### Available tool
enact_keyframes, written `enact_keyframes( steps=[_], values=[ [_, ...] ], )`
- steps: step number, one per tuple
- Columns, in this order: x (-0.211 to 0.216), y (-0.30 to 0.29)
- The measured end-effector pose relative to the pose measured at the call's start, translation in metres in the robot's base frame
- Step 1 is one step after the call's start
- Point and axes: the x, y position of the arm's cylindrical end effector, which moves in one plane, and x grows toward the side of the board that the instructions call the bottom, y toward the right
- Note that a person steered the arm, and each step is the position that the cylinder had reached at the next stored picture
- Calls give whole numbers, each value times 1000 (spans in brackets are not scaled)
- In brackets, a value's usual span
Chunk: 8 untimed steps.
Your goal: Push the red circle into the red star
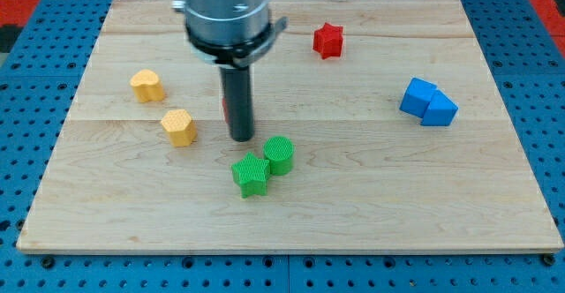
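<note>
I am resting my tip (241,138), bare and holding nothing, against the mostly hidden red circle (226,108); I should be steering toward the red star (327,40) near the board's (494,196) top edge.

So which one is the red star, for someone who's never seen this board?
Start at the wooden board and go to its top edge, right of the arm. The red star sits there alone. It is the only fully visible red block, far from the blue pair.
</note>
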Motion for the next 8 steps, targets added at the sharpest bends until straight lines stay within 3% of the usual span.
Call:
enact_keyframes(
  steps=[2,5,8],
  values=[
    [-19,-28],
    [-38,30],
    [-93,89]
  ],
)
